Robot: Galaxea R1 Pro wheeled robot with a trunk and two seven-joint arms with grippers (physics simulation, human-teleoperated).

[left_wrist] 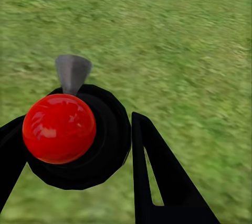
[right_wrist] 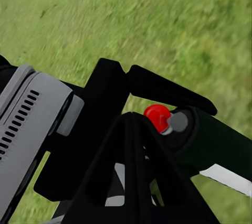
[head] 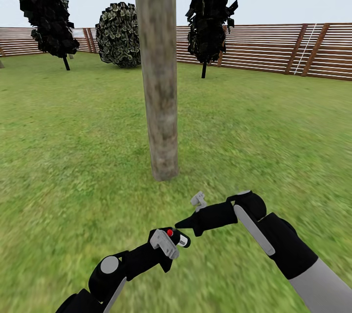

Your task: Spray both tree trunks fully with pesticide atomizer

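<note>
Head view: a thick, straight, mottled grey-brown tree trunk [head: 159, 68] rises from the green grass lawn [head: 73, 146] directly ahead of both arms. Behind it stand a horizontal-slat wooden fence [head: 293, 49], a round dark bush [head: 118, 34] and two dark-leaved bushes on thin stems. The left gripper [head: 172, 243] is clamped around the small slim dark pesticide atomizer [head: 177, 237], whose red knob faces up. The right gripper [head: 183, 224] points its black fingertips at the atomizer from just beside it; the width of its jaws cannot be told here.

Left wrist view: the atomizer's red knob [left_wrist: 59, 128] sits on a round dark head with a grey nozzle, between the two black fingers [left_wrist: 157, 182], over grass.

Right wrist view: the right gripper's fingers appear brought together to a point just beside the atomizer's red knob [right_wrist: 157, 116] and pale label [right_wrist: 228, 178].
</note>
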